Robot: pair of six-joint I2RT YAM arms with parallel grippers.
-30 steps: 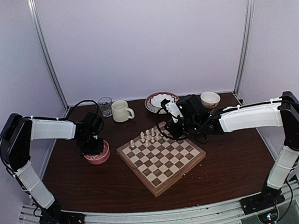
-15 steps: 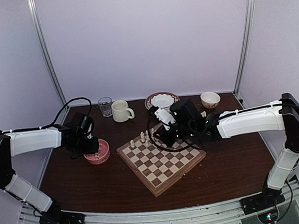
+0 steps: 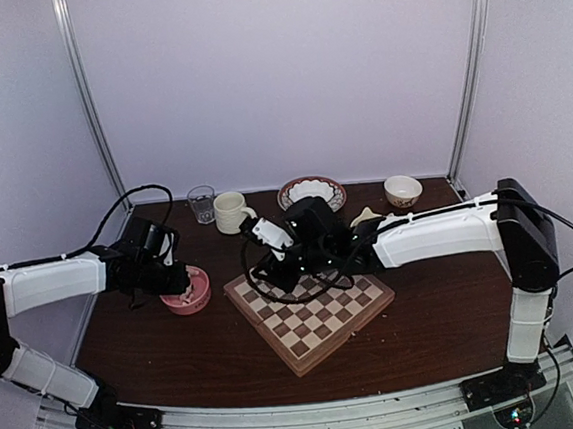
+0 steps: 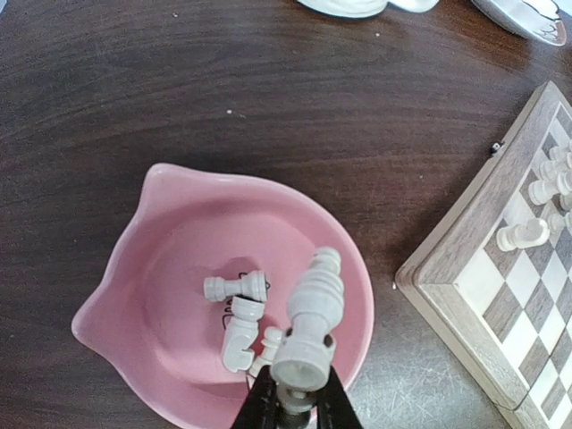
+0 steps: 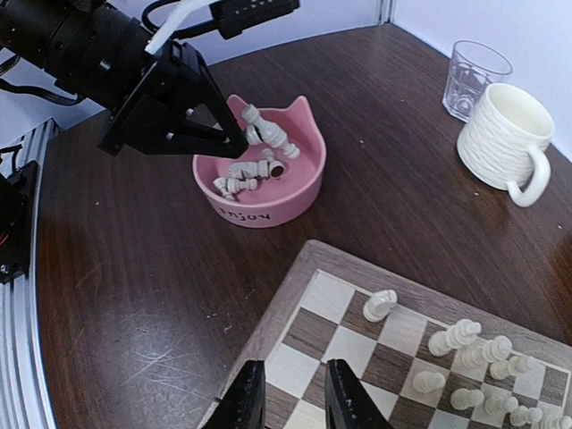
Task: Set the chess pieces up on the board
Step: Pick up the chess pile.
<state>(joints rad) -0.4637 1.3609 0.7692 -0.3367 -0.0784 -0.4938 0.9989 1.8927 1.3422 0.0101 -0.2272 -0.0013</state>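
The board point(image 3: 309, 303) lies mid-table, with several cream chess pieces point(image 5: 456, 337) standing along its far edge and one point(image 5: 380, 305) near the left corner. A pink bowl point(image 4: 170, 295) left of the board holds a few more pieces point(image 4: 237, 288). My left gripper point(image 4: 295, 404) is shut on a tall cream chess piece point(image 4: 308, 322) and holds it just above the bowl's near rim. It also shows in the right wrist view point(image 5: 183, 121). My right gripper point(image 5: 290, 393) is open and empty, low over the board's left corner point(image 5: 308, 277).
A glass point(image 3: 202, 203), a cream mug point(image 3: 232, 212), a patterned plate point(image 3: 311, 191) and a small bowl point(image 3: 403, 190) stand along the back of the table. The board's raised rim point(image 4: 465, 268) lies right of the pink bowl.
My right arm has swung left along the board's far side to its left corner. My left arm has risen a little and now holds a piece over the bowl.
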